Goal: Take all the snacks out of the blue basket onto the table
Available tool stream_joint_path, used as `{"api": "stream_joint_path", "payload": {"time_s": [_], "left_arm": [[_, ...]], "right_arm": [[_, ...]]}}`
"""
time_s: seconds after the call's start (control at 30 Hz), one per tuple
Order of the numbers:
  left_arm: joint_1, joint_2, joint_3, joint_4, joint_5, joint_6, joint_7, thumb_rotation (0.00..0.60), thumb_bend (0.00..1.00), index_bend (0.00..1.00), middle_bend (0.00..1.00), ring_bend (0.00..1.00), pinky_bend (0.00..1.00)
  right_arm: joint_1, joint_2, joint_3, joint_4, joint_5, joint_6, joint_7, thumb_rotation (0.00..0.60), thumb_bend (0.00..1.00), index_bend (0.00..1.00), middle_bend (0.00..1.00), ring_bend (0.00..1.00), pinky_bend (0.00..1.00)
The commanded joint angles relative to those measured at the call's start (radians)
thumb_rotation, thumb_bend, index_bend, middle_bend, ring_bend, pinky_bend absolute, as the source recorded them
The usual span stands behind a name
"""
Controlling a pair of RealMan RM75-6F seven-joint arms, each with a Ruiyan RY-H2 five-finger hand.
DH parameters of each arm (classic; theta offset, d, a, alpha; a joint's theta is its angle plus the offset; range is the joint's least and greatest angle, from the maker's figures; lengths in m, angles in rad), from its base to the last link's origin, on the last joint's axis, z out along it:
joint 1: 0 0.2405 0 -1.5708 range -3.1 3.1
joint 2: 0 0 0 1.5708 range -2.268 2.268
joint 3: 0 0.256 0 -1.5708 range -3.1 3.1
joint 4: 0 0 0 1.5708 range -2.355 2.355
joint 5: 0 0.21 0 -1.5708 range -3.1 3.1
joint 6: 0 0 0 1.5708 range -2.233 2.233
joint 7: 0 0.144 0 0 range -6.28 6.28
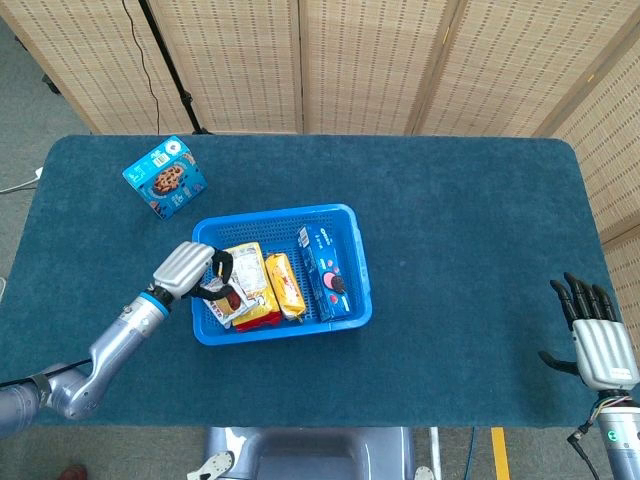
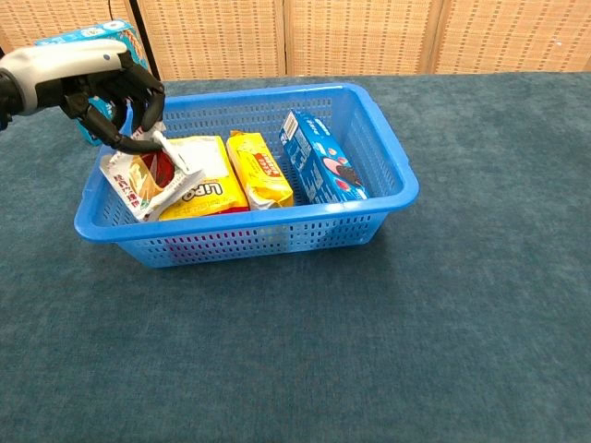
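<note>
Now my left hand (image 2: 109, 92) curls its fingers around the top edge of the white snack packet (image 2: 148, 177), gripping it at the left end of the blue basket (image 2: 277, 242); the packet hangs tilted, its lower part still inside the basket and resting against the yellow packet (image 2: 205, 185) beneath it; red print runs along the white packet's edge, but I cannot read it; the yellow packet carries large lettering, of which I make out "LI" and little more, the rest being covered; beside it, near the middle of the basket, lies a second yellow packet (image 2: 259, 171) with a red label too small to read; to its right a blue biscuit box (image 2: 320, 157) lies flat at the basket's right end, showing dark sandwich biscuits on its upper face; the basket sits on the dark teal table (image 1: 470, 230), a little left of centre; well apart from it, near the table's far left corner, lies a blue cookie box (image 1: 165, 177) with chocolate-chip cookies pictured on it; my right hand (image 1: 600, 340) rests at the table's near right edge, holding nothing, fingers straight and apart.
</note>
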Motion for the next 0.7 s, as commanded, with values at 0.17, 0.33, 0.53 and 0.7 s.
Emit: {"api": "stream_joint_path", "payload": {"time_s": [0.17, 0.33, 0.53, 0.7], "left_arm": [[0.013, 0.031, -0.004, -0.014, 0.023, 0.020, -0.035, 0.600, 0.41, 0.75, 0.67, 0.59, 0.69], [0.018, 0.033, -0.003, -0.003, 0.037, 0.027, -0.069, 0.600, 0.49, 0.77, 0.68, 0.61, 0.70], [0.042, 0.082, -0.028, -0.011, 0.062, 0.092, -0.139, 0.600, 0.50, 0.78, 0.69, 0.61, 0.70], [0.090, 0.191, -0.048, -0.009, 0.068, 0.155, -0.230, 0.600, 0.50, 0.78, 0.70, 0.62, 0.70]], "right_arm": [[0.001, -0.001, -0.002, -0.002, -0.002, -0.001, -0.004, 0.600, 0.00, 0.00, 0.00, 0.00, 0.00], [0.000, -0.001, -0.002, -0.004, -0.004, 0.002, -0.008, 0.600, 0.00, 0.00, 0.00, 0.00, 0.00], [0.002, -0.004, -0.004, -0.004, -0.004, -0.001, -0.010, 0.600, 0.00, 0.00, 0.00, 0.00, 0.00], [0.003, -0.005, -0.008, -0.010, -0.012, -0.001, -0.015, 0.600, 0.00, 0.00, 0.00, 0.00, 0.00]]}}
